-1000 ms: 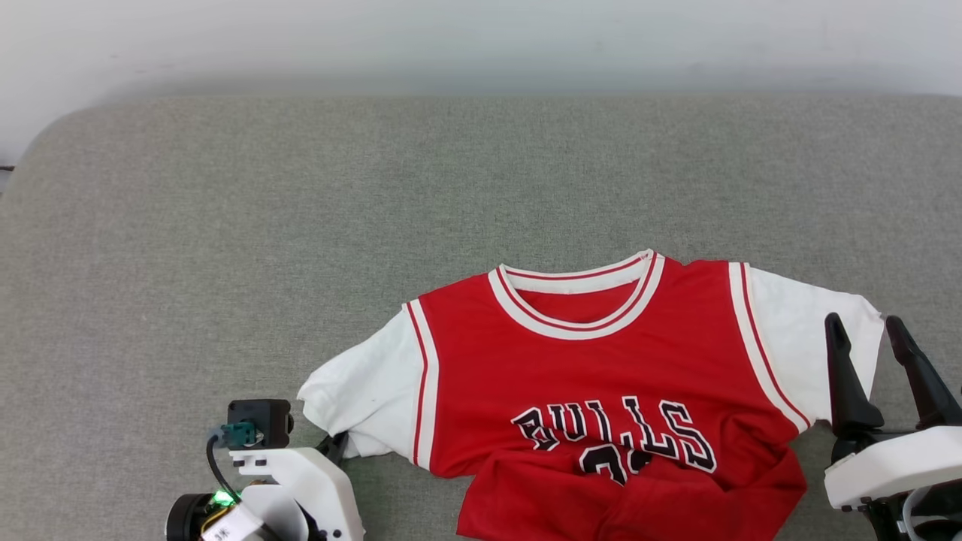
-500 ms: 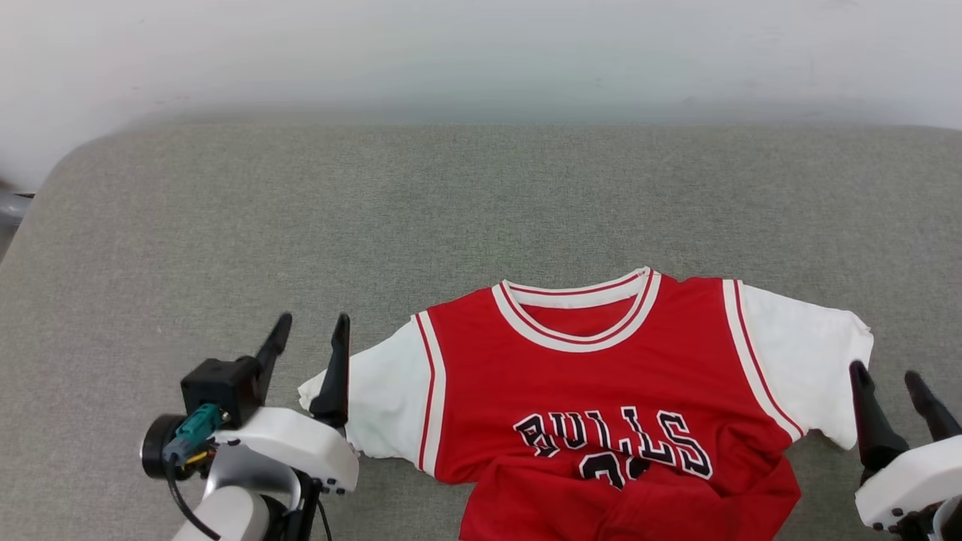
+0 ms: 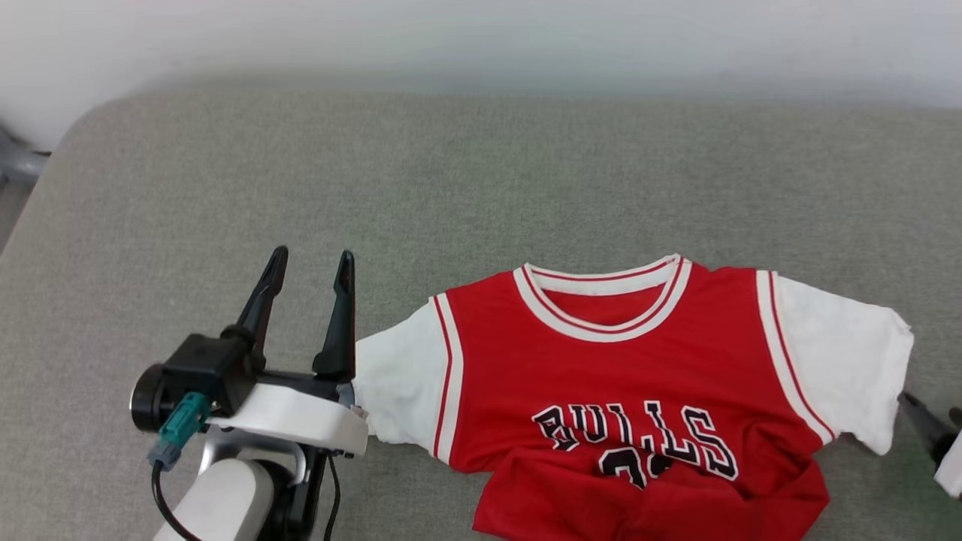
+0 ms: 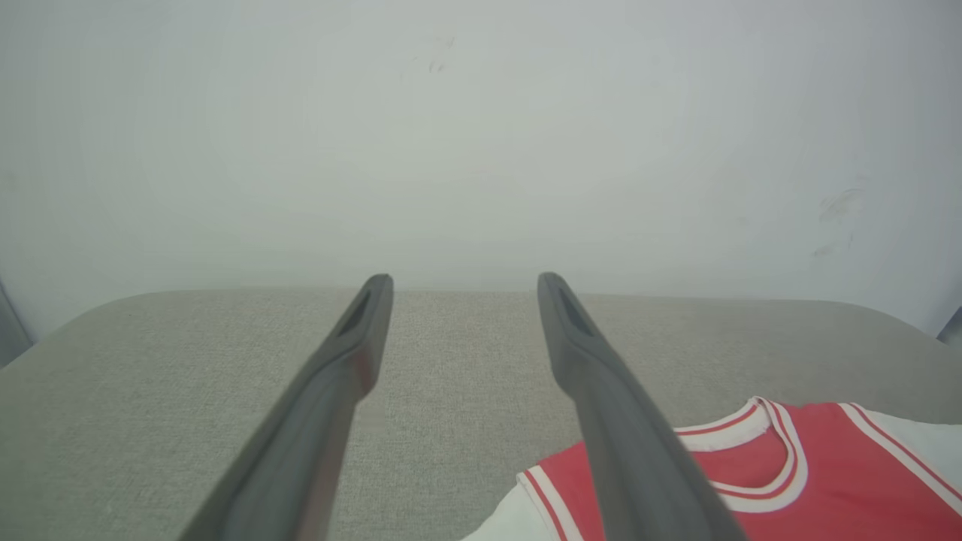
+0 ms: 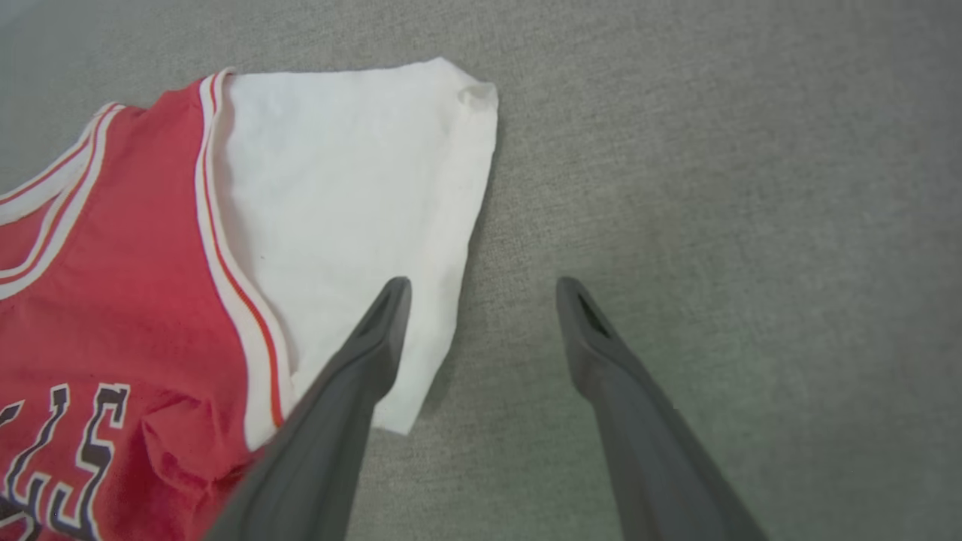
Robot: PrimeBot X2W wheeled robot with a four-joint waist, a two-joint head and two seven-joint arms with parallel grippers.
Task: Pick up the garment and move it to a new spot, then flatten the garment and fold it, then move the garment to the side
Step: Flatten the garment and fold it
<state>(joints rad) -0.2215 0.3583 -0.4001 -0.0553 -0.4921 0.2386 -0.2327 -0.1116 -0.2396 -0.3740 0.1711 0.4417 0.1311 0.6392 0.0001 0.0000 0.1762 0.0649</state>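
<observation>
The garment (image 3: 624, 391) is a red jersey with white sleeves, striped trim and black lettering. It lies face up on the grey cushion (image 3: 481, 188), its lower part bunched at the bottom of the head view. My left gripper (image 3: 313, 255) stands open just left of the left sleeve (image 3: 394, 379), raised, with nothing between its fingers. In the left wrist view the left gripper (image 4: 464, 279) points at the wall, with the garment (image 4: 827, 473) at the lower right. My right gripper (image 3: 930, 406) sits beside the right sleeve (image 3: 842, 361). In the right wrist view the right gripper (image 5: 483, 282) is open over the sleeve's outer edge on the garment (image 5: 150, 285).
A pale wall (image 3: 481, 37) rises behind the cushion's far edge. The cushion's rounded left corner (image 3: 68, 135) drops off toward a grey floor strip. Bare grey fabric stretches to the left of the garment and beyond it.
My left gripper has let go of the left sleeve, opened and risen beside it. The right gripper has drawn back toward the right edge. The head camera has shifted.
</observation>
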